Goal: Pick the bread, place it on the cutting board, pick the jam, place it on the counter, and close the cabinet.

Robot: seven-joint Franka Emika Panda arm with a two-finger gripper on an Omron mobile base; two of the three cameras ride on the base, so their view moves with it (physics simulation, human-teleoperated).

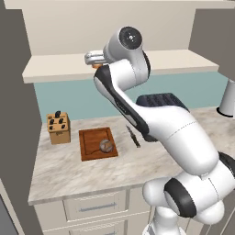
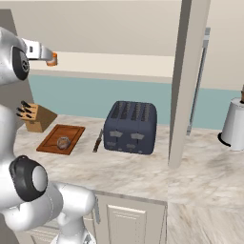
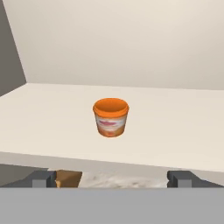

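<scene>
1. Inside the cabinet (image 3: 131, 43), you see the jam (image 3: 111, 117) standing alone on the pale shelf, with bare room all around it.
2. Your gripper (image 3: 112, 178) is raised level at the shelf's front edge, jaws wide apart, holding nothing.
3. Down below, the bread (image 1: 106, 146) sits on the cutting board (image 1: 92, 140) on the counter (image 1: 92, 172).

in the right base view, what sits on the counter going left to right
knife block → cutting board with the bread on it → knife → toaster → white appliance at the far right
</scene>
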